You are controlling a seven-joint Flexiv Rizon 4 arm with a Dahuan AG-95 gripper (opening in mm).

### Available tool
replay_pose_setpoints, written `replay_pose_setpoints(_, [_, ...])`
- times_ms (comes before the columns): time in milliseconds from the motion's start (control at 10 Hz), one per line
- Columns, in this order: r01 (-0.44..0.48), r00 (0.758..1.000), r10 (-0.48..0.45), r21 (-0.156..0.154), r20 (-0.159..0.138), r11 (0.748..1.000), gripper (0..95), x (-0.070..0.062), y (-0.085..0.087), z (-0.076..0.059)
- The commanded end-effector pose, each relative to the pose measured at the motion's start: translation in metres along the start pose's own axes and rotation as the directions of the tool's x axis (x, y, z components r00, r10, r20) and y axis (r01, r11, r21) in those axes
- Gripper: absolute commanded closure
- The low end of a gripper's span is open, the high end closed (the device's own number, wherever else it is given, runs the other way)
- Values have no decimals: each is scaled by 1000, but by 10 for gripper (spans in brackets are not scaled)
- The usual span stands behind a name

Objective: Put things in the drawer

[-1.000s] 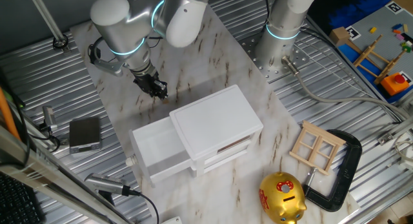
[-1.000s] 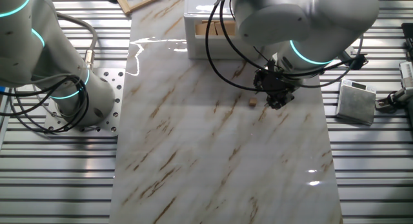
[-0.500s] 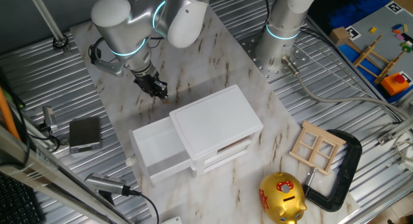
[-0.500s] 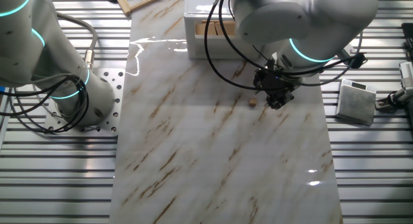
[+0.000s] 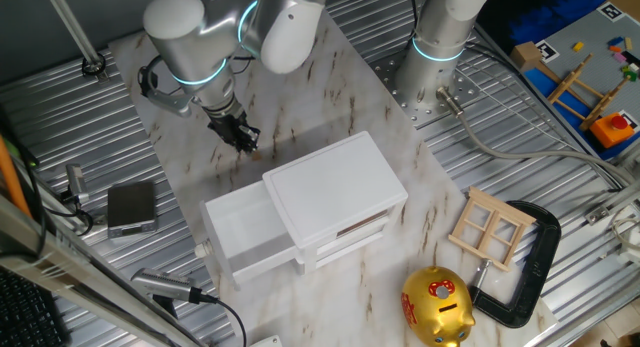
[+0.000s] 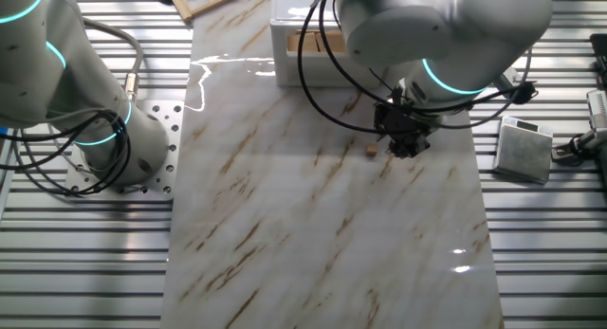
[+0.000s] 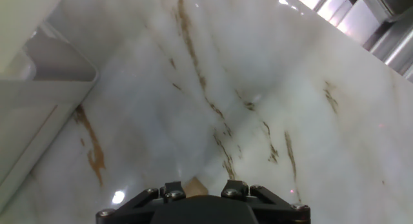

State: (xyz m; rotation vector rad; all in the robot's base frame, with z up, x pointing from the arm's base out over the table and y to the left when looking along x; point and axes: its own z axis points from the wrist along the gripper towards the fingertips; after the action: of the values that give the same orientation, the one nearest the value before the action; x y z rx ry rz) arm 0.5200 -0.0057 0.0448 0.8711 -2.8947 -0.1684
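Note:
The tiny brown block [image 6: 372, 150] lies on the marble table, just left of my gripper [image 6: 408, 147] and apart from it. In the hand view a bit of the block [image 7: 195, 184] shows low down between the two fingertips, and the jaws stand apart around nothing. In one fixed view my gripper [image 5: 243, 139] hangs low over the table behind the white cabinet [image 5: 335, 187]. The top drawer [image 5: 240, 232] is pulled out and looks empty. The block shows by my fingertips in that view.
A gold piggy bank [image 5: 437, 305], a wooden window frame [image 5: 488, 225] and a black clamp [image 5: 530, 262] lie right of the cabinet. A grey box [image 5: 131, 207] sits off the table's left edge. A second arm's base [image 5: 437, 47] stands at the back.

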Motion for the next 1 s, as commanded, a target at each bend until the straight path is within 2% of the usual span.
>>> replay_pose_setpoints(100, [21, 1000, -21, 10, 2, 1000, 570, -1, -1, 1])
replay_pose_setpoints(500, [33, 999, -33, 9, 3, 999, 570, -1, -1, 1])
replay_pose_setpoints(600, [30, 1000, -30, 11, 7, 999, 380, -1, -1, 1])
replay_pose_setpoints(800, [8, 1000, -8, 14, 15, 1000, 380, -1, -1, 1])
replay_pose_setpoints(1000, [-58, 998, 58, 13, 33, 998, 380, 3, 1, 0])
